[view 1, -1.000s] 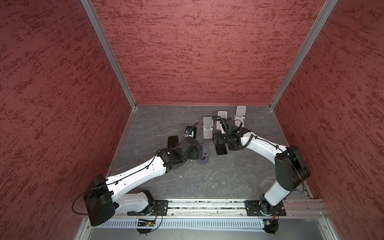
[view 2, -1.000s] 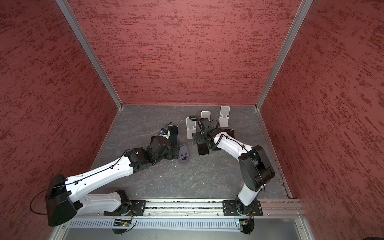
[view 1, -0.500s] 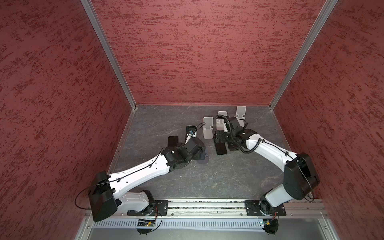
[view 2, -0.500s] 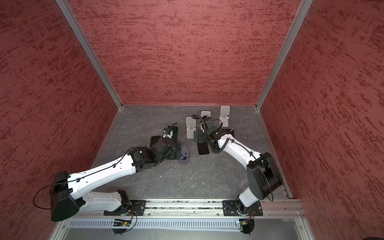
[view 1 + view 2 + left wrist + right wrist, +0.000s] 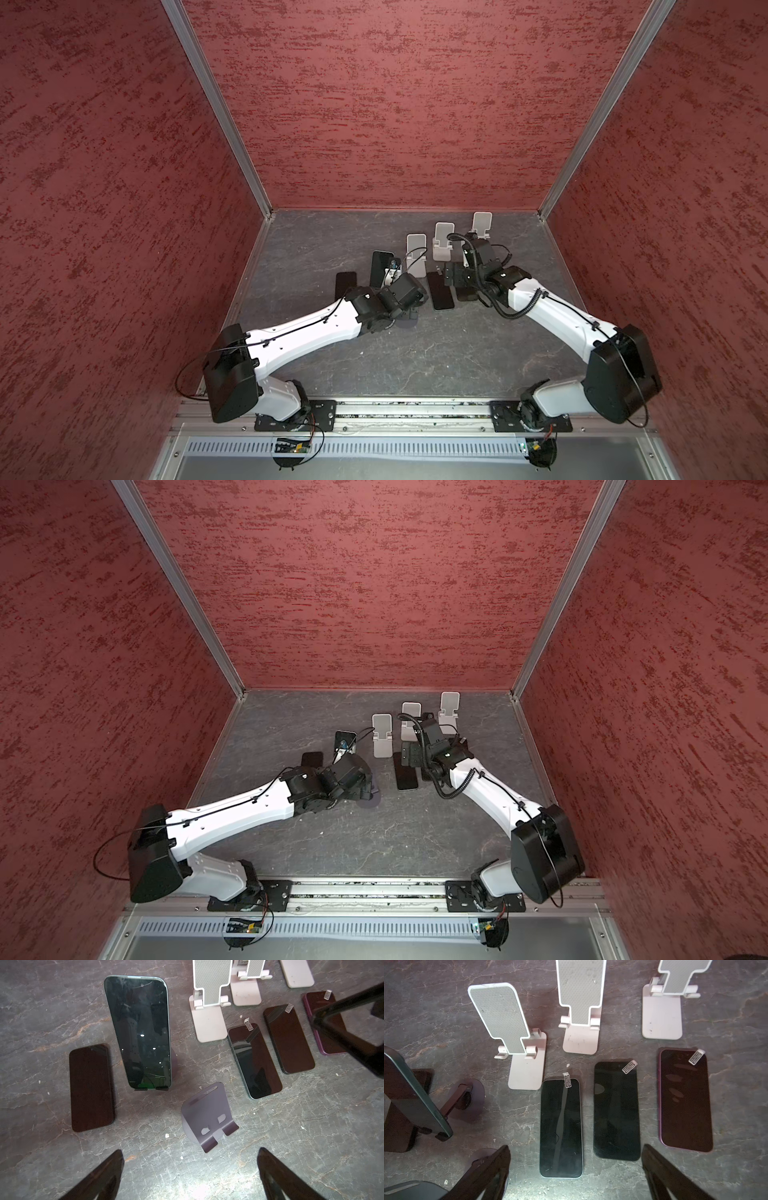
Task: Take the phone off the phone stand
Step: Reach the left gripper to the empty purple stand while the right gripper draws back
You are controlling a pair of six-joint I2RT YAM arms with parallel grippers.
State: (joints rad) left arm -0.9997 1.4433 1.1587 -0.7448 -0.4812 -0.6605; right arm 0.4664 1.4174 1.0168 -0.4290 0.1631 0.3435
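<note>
A green-edged phone (image 5: 139, 1032) leans upright on a dark purple phone stand (image 5: 175, 1064), seen from the side in the right wrist view as the phone (image 5: 415, 1097). In both top views the phone (image 5: 381, 266) (image 5: 344, 738) stands just beyond my left wrist. My left gripper (image 5: 191, 1167) is open and empty, hovering short of a second, empty purple stand (image 5: 207, 1118), with the phone further ahead and to one side. My right gripper (image 5: 576, 1159) is open and empty above two flat phones.
Three pink stands (image 5: 508, 1028) (image 5: 580, 1001) (image 5: 662, 1005) stand empty near the back wall. Before them lie three phones (image 5: 560, 1128) (image 5: 615, 1111) (image 5: 685, 1099). Another dark phone (image 5: 91, 1086) lies flat beside the standing one. A right finger (image 5: 349, 1032) juts into the left wrist view.
My left gripper has drifted a little to the right. The right arm's elbow has swung back toward the front rail and its gripper has shifted slightly right. Both stayed open.
</note>
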